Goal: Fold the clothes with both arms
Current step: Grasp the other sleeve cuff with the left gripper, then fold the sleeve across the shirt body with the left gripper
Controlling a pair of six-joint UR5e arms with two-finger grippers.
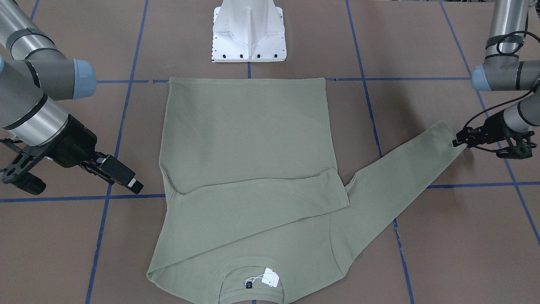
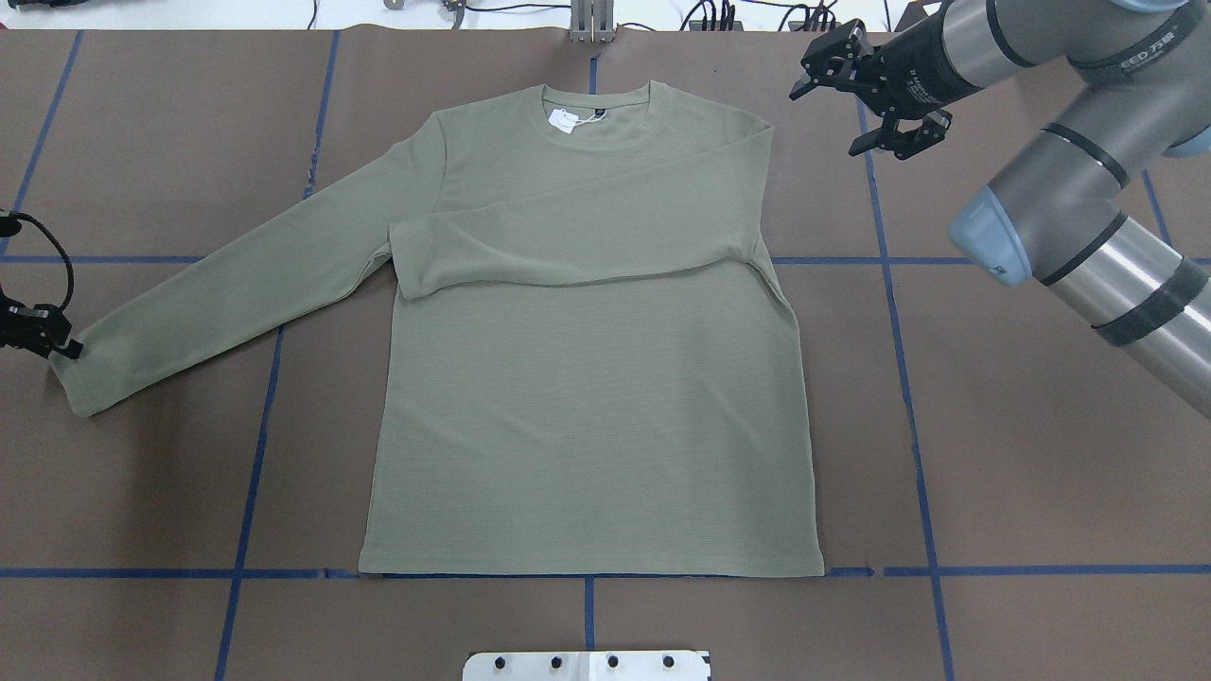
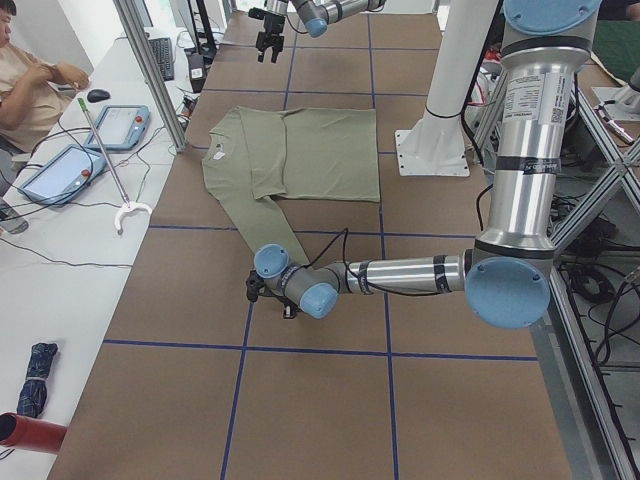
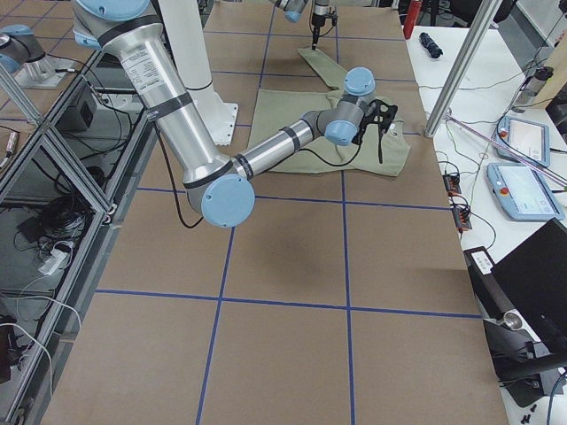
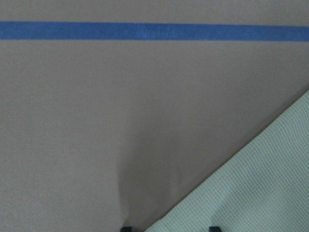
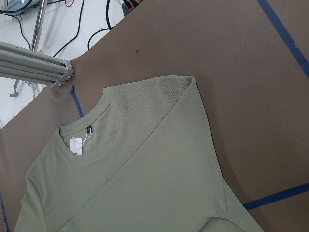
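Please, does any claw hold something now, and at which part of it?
Nothing seems held. The right claw hangs open, clear of the shirt. The left claw straddles the outstretched sleeve's cuff, jaws apart, apparently not clamped.

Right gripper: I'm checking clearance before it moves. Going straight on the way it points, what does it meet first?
Likely the shirt, at the shoulder where its folded sleeve starts; the open right gripper aims there, though depth is unclear.
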